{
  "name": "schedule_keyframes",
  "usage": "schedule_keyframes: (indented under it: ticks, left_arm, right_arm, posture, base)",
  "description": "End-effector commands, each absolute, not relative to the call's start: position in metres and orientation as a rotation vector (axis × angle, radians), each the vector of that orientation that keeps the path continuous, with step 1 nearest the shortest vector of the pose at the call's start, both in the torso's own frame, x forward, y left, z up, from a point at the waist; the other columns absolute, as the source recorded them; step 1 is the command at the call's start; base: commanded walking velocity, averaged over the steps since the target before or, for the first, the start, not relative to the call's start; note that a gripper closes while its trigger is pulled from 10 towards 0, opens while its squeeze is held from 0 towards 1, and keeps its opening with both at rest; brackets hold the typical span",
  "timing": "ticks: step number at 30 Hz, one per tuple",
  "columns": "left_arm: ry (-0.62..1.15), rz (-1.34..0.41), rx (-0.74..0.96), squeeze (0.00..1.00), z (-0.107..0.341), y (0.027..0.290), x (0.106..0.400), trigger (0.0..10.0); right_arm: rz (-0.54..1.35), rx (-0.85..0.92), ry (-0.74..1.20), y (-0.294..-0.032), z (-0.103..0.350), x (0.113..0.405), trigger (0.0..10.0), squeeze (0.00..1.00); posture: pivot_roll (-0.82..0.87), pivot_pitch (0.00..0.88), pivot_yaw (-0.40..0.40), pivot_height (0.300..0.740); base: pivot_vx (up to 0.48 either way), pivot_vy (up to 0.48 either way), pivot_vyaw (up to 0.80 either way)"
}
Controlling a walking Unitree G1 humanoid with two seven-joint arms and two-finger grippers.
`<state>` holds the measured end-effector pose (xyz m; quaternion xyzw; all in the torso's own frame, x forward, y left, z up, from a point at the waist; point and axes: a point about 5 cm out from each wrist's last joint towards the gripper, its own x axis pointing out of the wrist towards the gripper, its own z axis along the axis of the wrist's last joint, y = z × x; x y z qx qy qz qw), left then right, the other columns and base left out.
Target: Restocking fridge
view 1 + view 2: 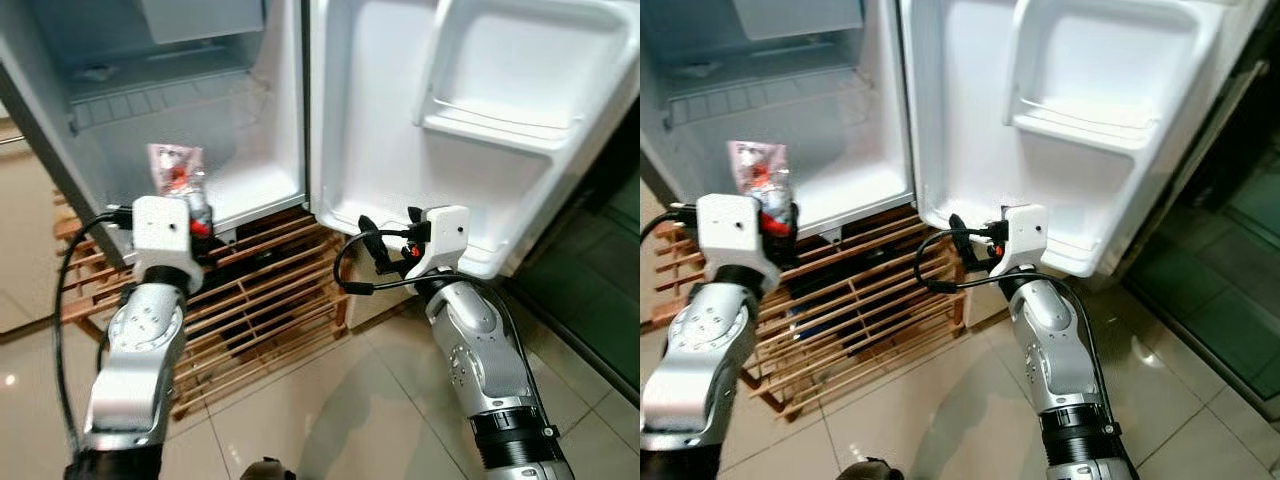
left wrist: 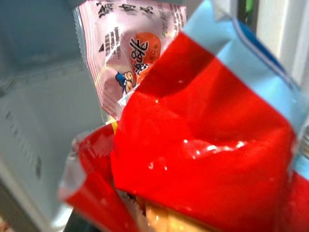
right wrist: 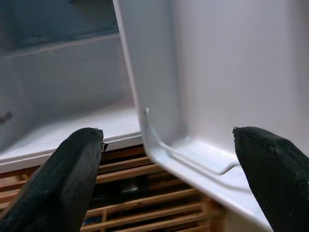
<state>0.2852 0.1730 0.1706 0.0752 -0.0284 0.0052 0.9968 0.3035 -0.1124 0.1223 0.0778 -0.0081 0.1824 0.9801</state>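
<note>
My left gripper (image 1: 196, 208) is shut on a bundle of snack packets, held up just in front of the open fridge's lower compartment (image 1: 230, 150). A pink-and-white packet (image 1: 175, 165) sticks up above the wrist. In the left wrist view a glossy red packet (image 2: 203, 154) sits right before the lens, with the pink one (image 2: 125, 53) behind it. My right gripper (image 1: 390, 238) is open and holds nothing. It hovers by the bottom corner of the fridge door (image 1: 480, 130). Its fingers (image 3: 67, 179) stand wide apart.
The small fridge stands on a slatted wooden rack (image 1: 265, 290). Its white door hangs open to the right, with a moulded door shelf (image 1: 500, 125). A ribbed tray (image 1: 150, 100) crosses the interior higher up. Tiled floor (image 1: 340, 410) lies below, and a dark glass panel (image 1: 600, 290) is at far right.
</note>
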Motion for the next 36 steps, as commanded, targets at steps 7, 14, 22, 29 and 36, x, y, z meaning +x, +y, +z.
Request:
schedule_keyframes:
  ticks: [7, 14, 22, 29, 36]
  left_arm:
    - [-0.086, 0.013, 0.094, 0.0, 0.171, 0.171, 0.285, 10.0]
    - [-0.07, 0.043, 0.057, 0.0, 0.163, 0.169, 0.283, 10.0]
    - [-0.078, 0.048, 0.025, 0.0, 0.162, 0.165, 0.285, 10.0]
    - [-0.064, 0.04, 0.034, 0.0, 0.16, 0.163, 0.29, 10.0]
    - [-0.07, -0.021, 0.1, 0.0, 0.162, 0.161, 0.295, 10.0]
  right_arm:
    - [0.372, 0.169, -0.027, -0.119, 0.125, 0.3, 10.0, 0.0]
    - [0.389, 0.145, -0.025, -0.12, 0.128, 0.301, 10.0, 0.0]
    - [0.427, 0.144, -0.029, -0.118, 0.135, 0.309, 10.0, 0.01]
    - [0.466, 0.142, -0.021, -0.111, 0.132, 0.305, 10.0, 0.04]
    - [0.368, 0.139, -0.024, -0.12, 0.13, 0.312, 10.0, 0.05]
  posture:
    - [-0.04, 0.0, 0.038, 0.74]
    - [-0.04, 0.0, 0.011, 0.74]
    - [-0.03, 0.0, 0.001, 0.74]
    - [-0.04, 0.0, 0.015, 0.74]
    - [-0.03, 0.0, 0.032, 0.74]
  base:
    - [0.148, 0.0, 0.7]
    - [0.283, -0.131, 0.67]
    - [0.0, 0.0, 0.64]
    - [0.0, 0.0, 0.64]
    - [0.0, 0.0, 0.64]
